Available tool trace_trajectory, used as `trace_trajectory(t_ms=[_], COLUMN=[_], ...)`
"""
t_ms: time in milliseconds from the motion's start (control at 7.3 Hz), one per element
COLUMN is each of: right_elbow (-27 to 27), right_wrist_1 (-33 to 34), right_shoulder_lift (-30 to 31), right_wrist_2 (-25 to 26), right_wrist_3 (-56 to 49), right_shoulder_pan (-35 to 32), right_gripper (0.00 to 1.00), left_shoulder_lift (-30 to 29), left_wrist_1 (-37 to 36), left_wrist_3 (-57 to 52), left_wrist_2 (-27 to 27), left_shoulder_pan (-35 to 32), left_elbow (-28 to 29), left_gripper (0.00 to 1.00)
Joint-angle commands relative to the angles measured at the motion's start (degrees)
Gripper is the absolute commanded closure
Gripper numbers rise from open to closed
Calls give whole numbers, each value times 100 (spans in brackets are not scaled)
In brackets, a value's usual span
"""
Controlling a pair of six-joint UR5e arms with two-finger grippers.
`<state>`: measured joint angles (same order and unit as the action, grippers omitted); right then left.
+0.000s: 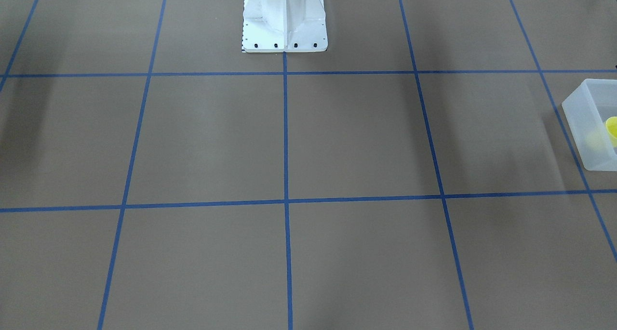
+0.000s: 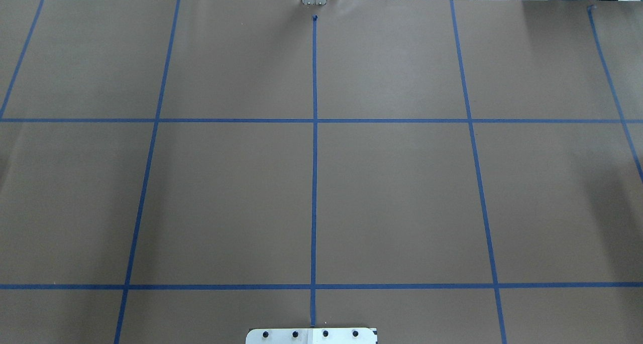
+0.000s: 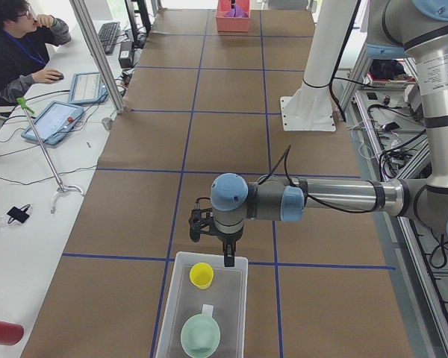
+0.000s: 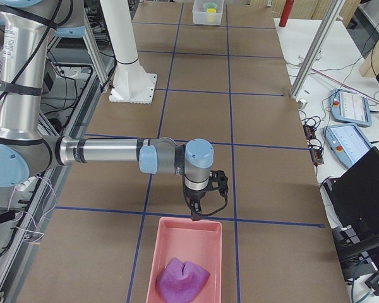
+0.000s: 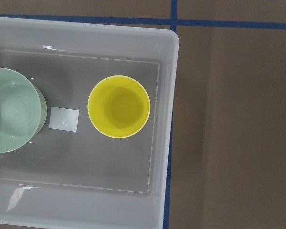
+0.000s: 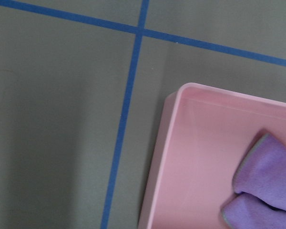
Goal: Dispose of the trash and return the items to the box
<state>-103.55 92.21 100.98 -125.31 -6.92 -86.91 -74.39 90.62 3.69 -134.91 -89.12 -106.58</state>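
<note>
The frosted white box (image 3: 231, 298) stands at the table's left end; it also shows in the front view (image 1: 581, 123) and the left wrist view (image 5: 167, 157). The yellow cup (image 5: 118, 106) stands upright inside it, next to a pale green cup (image 5: 12, 117). The cup also shows in the exterior left view (image 3: 201, 274). My left gripper (image 3: 225, 257) hovers over the box's far rim; I cannot tell whether it is open or shut. My right gripper (image 4: 196, 211) hovers over the far rim of a pink bin (image 4: 170, 252); I cannot tell its state either.
The pink bin holds a crumpled purple cloth (image 4: 182, 279), which the right wrist view (image 6: 269, 179) also shows. The white robot base (image 1: 284, 19) stands at the table's middle back. Blue tape lines grid the brown table. An operator (image 3: 19, 45) sits beside the table.
</note>
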Motion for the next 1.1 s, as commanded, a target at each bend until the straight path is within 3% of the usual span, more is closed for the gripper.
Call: trace_trajectory(t_ms=[0, 411, 685, 959], right_elbow=[-59, -147, -148, -148], right_wrist_1=[-10, -10, -19, -19], right_shoulder_lift=[-52, -53, -44, -35], right_wrist_2=[804, 552, -27, -20], right_wrist_3=[-12, 6, 6, 6], right_shoulder_pan=[-10, -1, -1, -1], right_gripper=[0, 0, 0, 0], left_shoulder_lift=[4, 4, 4, 4], left_wrist_1=[0, 0, 0, 0], left_wrist_3=[0, 0, 0, 0], left_wrist_2=[0, 0, 0, 0], left_shoulder_pan=[0, 0, 0, 0], left_elbow=[-3, 15, 15, 32], left_gripper=[1, 1, 1, 1])
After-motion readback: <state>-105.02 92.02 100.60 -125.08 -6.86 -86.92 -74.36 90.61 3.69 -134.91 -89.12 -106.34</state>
